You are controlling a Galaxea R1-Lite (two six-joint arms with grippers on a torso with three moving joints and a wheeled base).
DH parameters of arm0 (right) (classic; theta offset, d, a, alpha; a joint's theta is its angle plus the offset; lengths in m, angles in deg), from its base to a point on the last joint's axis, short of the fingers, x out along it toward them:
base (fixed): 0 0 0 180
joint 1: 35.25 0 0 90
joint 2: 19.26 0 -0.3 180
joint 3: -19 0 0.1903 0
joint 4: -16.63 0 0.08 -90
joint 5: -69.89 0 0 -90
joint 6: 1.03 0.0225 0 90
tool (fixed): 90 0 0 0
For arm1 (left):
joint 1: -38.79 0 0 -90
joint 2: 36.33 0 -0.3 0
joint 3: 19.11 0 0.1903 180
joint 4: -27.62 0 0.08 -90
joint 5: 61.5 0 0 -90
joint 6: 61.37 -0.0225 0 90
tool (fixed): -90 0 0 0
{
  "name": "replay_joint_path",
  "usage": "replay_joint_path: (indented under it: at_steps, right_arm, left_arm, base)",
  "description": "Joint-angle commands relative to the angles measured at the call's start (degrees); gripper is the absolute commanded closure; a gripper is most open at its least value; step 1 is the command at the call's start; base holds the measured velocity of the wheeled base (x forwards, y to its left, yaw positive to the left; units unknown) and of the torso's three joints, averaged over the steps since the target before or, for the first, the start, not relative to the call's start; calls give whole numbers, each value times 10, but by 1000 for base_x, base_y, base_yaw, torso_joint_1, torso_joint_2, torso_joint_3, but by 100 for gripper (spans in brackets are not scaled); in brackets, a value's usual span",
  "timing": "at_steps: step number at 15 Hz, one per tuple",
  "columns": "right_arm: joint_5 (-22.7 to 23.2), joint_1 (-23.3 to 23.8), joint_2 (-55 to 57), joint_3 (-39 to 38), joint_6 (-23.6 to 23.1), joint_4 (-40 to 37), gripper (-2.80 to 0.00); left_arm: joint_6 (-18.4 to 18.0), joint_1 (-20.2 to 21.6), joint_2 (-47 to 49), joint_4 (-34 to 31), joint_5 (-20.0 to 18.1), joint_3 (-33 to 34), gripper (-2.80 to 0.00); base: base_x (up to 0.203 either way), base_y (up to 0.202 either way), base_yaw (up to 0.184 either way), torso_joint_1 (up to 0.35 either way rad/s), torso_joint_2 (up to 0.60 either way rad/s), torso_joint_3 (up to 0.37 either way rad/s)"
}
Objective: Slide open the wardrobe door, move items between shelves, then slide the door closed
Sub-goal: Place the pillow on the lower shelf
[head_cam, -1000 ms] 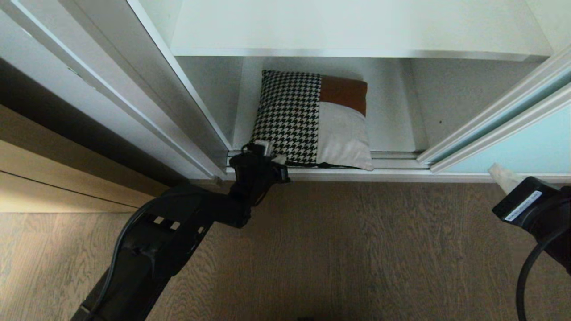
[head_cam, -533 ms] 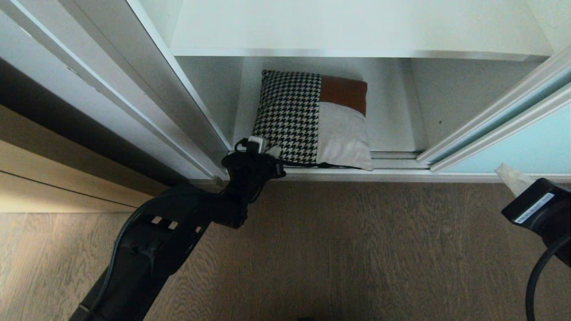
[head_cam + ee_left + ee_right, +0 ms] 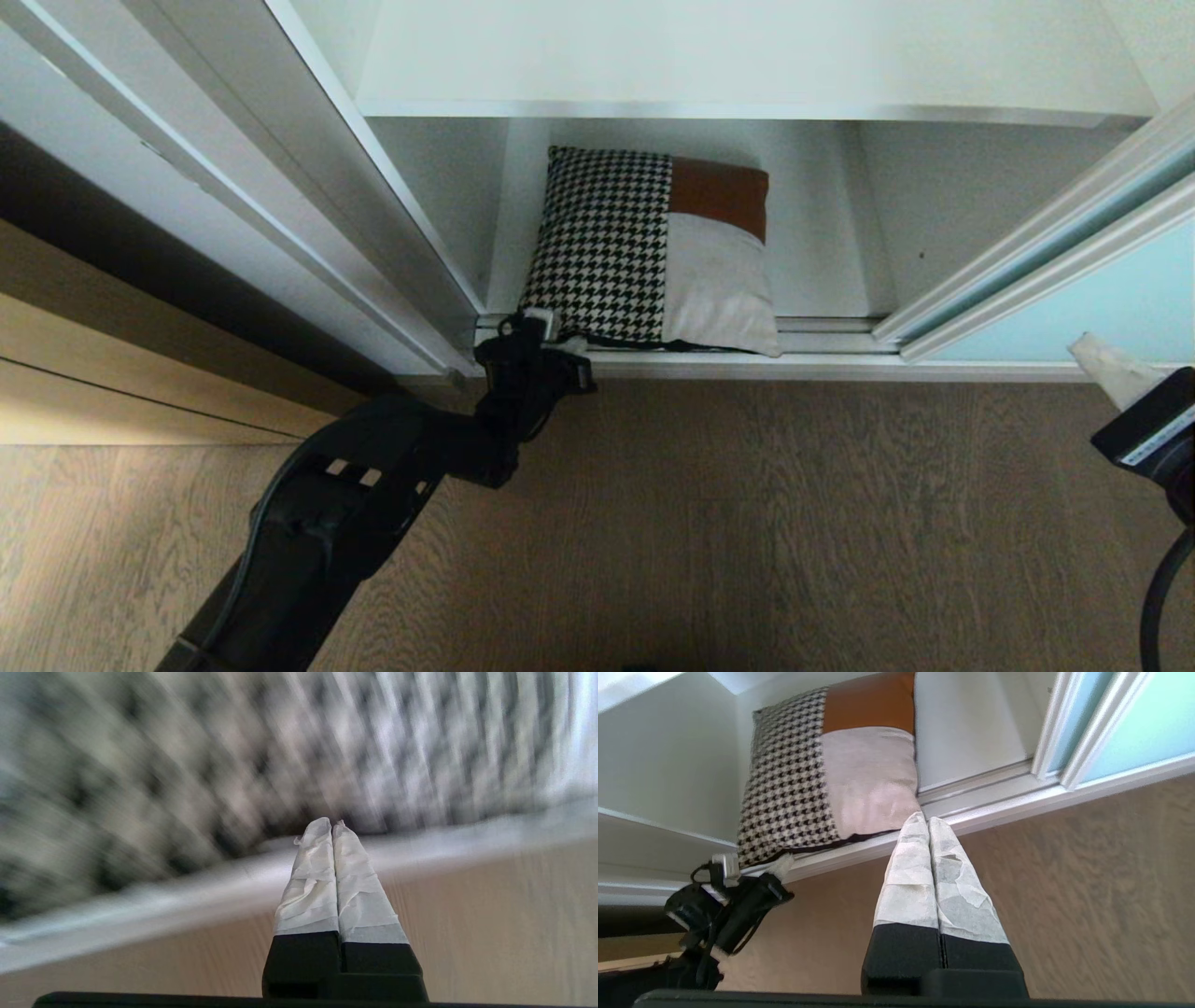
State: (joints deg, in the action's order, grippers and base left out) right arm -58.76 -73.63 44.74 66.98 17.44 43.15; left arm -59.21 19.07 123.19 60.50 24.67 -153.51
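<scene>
- My left gripper (image 3: 571, 347) reaches low, its fingers pressed together on nothing, tips at the cushion's (image 3: 653, 252) near corner on the bottom shelf (image 3: 822, 271).
- My right gripper (image 3: 928, 823) hangs closed above the floor (image 3: 747, 523), near the sliding wardrobe door (image 3: 1102, 308).

The right gripper (image 3: 928, 822), its taped fingers pressed together and holding nothing, hangs above a wood-grain floor (image 3: 1064, 896). Beyond it, a patchwork cushion (image 3: 831, 770) of houndstooth, rust-brown and cream lies on the white bottom shelf (image 3: 971, 732). The left gripper (image 3: 782, 864) sits at the cushion's houndstooth corner. The aqua sliding wardrobe door (image 3: 1143, 723) stands slid aside.
</scene>
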Motion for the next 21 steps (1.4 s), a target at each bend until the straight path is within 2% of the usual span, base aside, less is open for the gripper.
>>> replay_joint_path:
  at_steps: [1, 2, 3, 5, 6, 7, 8, 10, 12, 16, 21]
  right_arm:
    - [12, 1, -8, 3, -2, 5, 0]
    - [16, 1, -2, 6, -2, 6, 0]
    - [21, 0, 5, 6, -1, 8, 0]
    - [28, 0, -4, 0, 1, 8, 0]
    - [31, 0, -10, 0, 1, 7, 0]
    - [31, -1, -14, 0, 0, 7, 0]
    - [32, -1, -15, -1, 0, 7, 0]
    - [35, -2, -17, -4, 1, 7, 0]
    - [40, -2, -15, -9, 1, 7, 0]
    - [50, -5, -10, -23, 3, 7, 0]
    - [50, -5, -3, -20, 4, 7, 0]
  left_arm:
    - [31, -5, -58, -4, 79, 15, 0]
    - [42, -15, -75, -21, 107, 37, 0]
    - [51, -24, -85, -32, 117, 66, 0]
    - [75, -51, -105, -59, 121, 134, 0]
    - [104, -70, -116, -103, 121, 156, 0]
    - [138, -82, -122, -137, 118, 157, 0]
    - [153, -87, -123, -163, 110, 144, 0]
    - [160, -89, -102, -187, 103, 87, 0]
    - [160, -88, -59, -195, 113, 25, 0]
    - [159, -88, -53, -185, 128, 20, 0]
    - [155, -88, -49, -161, 128, 27, 0]
  base:
    - [0, 0, 0, 0, 0, 0]
    - [0, 0, 0, 0, 0, 0]
    - [0, 0, 0, 0, 0, 0]
    - [0, 0, 0, 0, 0, 0]
    - [0, 0, 0, 0, 0, 0]
    - [0, 0, 0, 0, 0, 0]
    - [0, 0, 0, 0, 0, 0]
    - [0, 0, 0, 0, 0, 0]
    - [0, 0, 0, 0, 0, 0]
    - [0, 0, 0, 0, 0, 0]
    - [0, 0, 0, 0, 0, 0]
